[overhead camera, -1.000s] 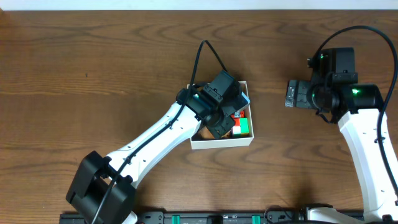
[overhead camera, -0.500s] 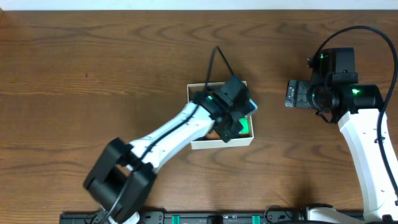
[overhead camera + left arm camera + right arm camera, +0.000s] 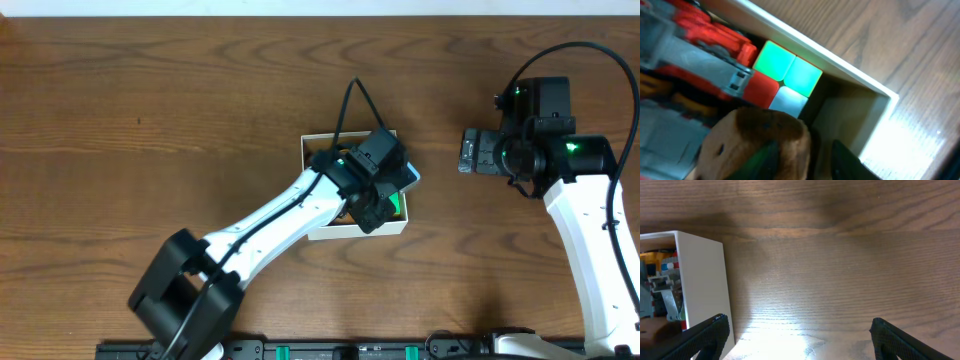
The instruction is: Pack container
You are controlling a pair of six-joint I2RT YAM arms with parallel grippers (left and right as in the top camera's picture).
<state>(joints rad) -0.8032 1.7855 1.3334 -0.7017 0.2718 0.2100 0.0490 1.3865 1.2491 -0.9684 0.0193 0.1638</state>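
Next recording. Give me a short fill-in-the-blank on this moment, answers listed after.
The left end effector is down in the container; the right end effector hovers beside it over the wooden ____.
The right end effector's jaws stand ____, with nothing between them.
The cube in the container shows green, white and ____ tiles.
Missing words: table; open; red.

A dark brown, wood-grained bench (image 3: 150, 120) fills the overhead frame. A pale strip (image 3: 320, 7) runs along its top edge, a black rail (image 3: 330, 351) along the bottom.
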